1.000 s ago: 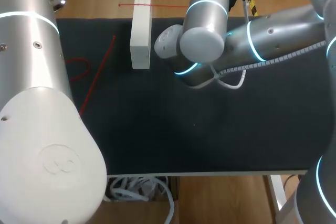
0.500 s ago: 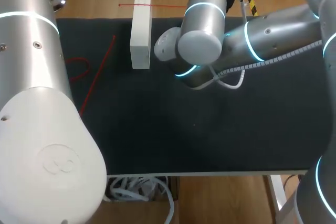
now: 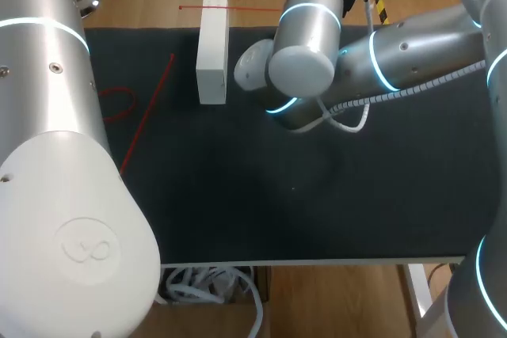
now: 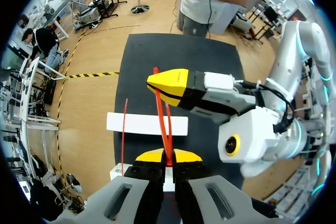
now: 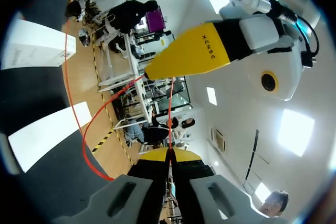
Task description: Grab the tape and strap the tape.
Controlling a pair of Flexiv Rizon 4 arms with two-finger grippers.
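Two grippers, one tape.

- Left gripper (image 4: 167, 157): fingers drawn narrow, yellow tips pinching the red tape (image 4: 160, 109) from both sides.
- Right gripper (image 5: 169, 155): also closed down to a slit, with the same tape entering between its tips.
- In the left wrist view the right gripper's yellow tip meets the tape just ahead of our left one, above the white box (image 3: 212, 49). The two pinch points sit near each other.
- The head view shows neither gripper; the arms hide them.

Tape, lie and axis:
- The held run is short and goes almost straight from one pinch to the other, crossing over the box's long side.
- The slack lies on the black mat (image 3: 317, 211). One straight run sits to the left of the box. It starts near the box's middle and slants away from the box toward the table's near edge.
- A small loop lies further left of that run.
- Another thin run crosses over the box near its far end, crosswise to the box's long axis, and heads under the right arm (image 3: 412, 53).

Risks, as we judge them:
- The tape is thin and each hold is only at the fingertips, so a sharp pull could slide it out of one pinch.
- Slack trailing at the box's left side and far end could catch a corner and drag or tip the box.
- The loop could tighten into a kink if drawn fast.
- With the fingertips this near each other, a small misjudged swing could knock them together.
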